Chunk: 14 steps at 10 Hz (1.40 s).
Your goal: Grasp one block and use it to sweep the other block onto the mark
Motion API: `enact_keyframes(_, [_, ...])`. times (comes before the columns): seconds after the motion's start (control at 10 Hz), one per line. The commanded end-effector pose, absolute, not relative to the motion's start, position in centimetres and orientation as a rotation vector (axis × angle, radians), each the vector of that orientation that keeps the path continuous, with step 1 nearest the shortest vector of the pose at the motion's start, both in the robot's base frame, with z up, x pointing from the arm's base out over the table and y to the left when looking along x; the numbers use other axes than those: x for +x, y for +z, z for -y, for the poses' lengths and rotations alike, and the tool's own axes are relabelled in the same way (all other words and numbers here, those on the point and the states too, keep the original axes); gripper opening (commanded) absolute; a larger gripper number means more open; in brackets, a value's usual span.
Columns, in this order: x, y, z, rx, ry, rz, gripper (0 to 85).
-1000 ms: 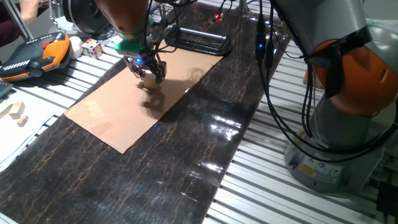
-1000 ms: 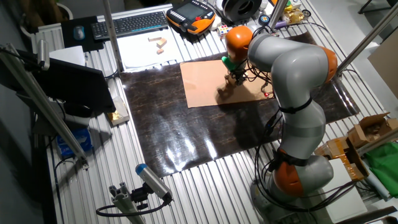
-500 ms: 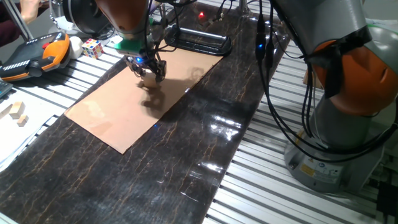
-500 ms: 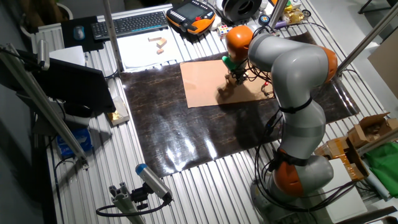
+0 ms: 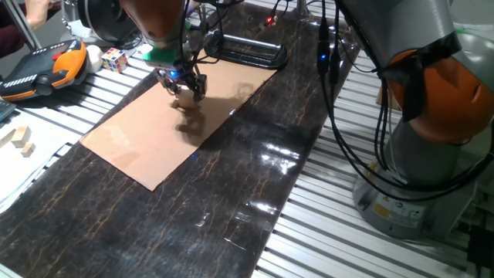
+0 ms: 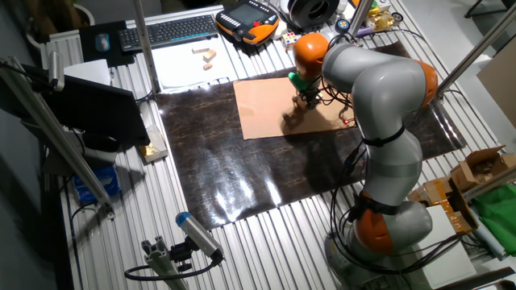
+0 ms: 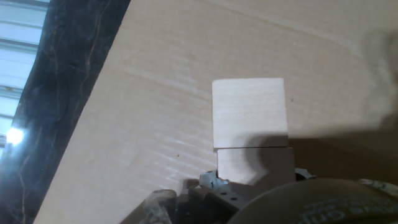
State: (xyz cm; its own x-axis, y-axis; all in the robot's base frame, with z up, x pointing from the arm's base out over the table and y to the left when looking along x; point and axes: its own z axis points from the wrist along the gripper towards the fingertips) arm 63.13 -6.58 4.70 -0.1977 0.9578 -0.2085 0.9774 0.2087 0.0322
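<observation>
My gripper (image 5: 185, 94) is low over the brown cardboard sheet (image 5: 139, 143), also seen as the gripper (image 6: 305, 105) in the other fixed view. It is shut on a pale wooden block (image 7: 255, 165), which lies in shadow right at the hand. A second pale block (image 7: 250, 112) rests on the cardboard directly ahead, touching the front face of the held one. A tiny dark dot (image 7: 292, 99), possibly the mark, shows just off this block's right edge. Neither fixed view lets me tell the two blocks apart.
Black marbled mat (image 5: 231, 193) lies under the cardboard. A multicoloured puzzle cube (image 5: 114, 59) and an orange-black pendant (image 5: 46, 68) sit at the back left, with a black tray (image 5: 247, 50) behind. Two spare wooden pieces (image 5: 18, 139) lie on the left. The arm's base (image 5: 432, 154) stands on the right.
</observation>
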Motion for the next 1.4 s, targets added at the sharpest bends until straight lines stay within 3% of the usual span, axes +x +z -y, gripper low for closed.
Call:
enact_keyframes(0.0, [63.14, 4.67, 6.6, 1.86, -0.159, -2.295, 0.7])
enact_keyframes(0.4, [63.2, 4.63, 6.68, 1.855, -0.16, -2.305, 1.7])
enact_keyframes(0.7, [63.25, 4.59, 6.69, 1.856, -0.148, -2.285, 29.3])
enact_keyframes(1.0, [63.29, 4.69, 6.64, 1.873, -0.143, -2.262, 64.0])
enact_keyframes(1.3, [63.42, 4.86, 6.57, 1.866, -0.148, -2.246, 78.7])
